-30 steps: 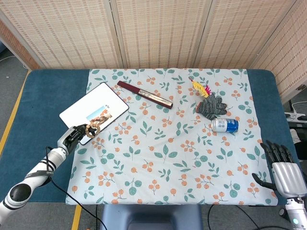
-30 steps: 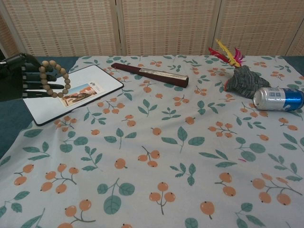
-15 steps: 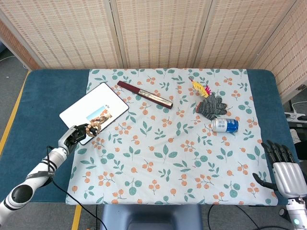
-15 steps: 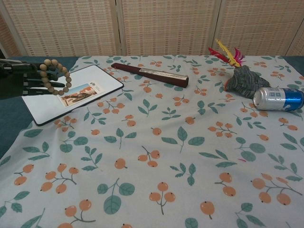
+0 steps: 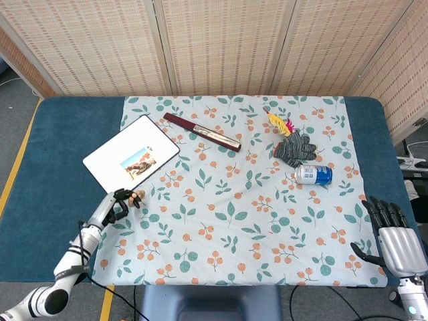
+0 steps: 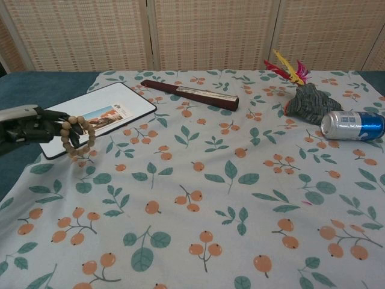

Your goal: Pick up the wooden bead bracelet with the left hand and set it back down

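Left hand (image 6: 27, 127) has pulled back toward the robot and come down since a second ago: it was over the near corner of the white tablet (image 5: 130, 159), now it sits past the tablet's near edge, over the left margin of the floral cloth (image 5: 241, 194). It still grips the wooden bead bracelet (image 6: 77, 136), fingers closed through the loop. In the chest view the loop hangs from the fingertips, its low end close to the cloth. Can't tell whether the lowest beads are touching or just above it. In the head view the bracelet (image 5: 136, 198) shows as a small bunch at the fingertips, just off the tablet's near corner.

Read: pick-up is done, this looks like the lowering half of the task. Bracelet is clear of the tablet, so it should land on cloth, not on the screen. What's left is to finish the descent and open the fingers so the loop slides off. Risk: beads snag on a finger and drag as the hand backs away.

Right hand (image 5: 396, 235) idles at the near right corner of the desk (image 5: 63, 127), fingers spread, holding nothing, same pose as before.

Nothing else has shifted: closed fan (image 5: 201, 131), feathered shuttlecock (image 5: 279, 123), grey glove (image 5: 295, 147), blue can (image 5: 314, 174) all sit where they were, well apart from the left hand.
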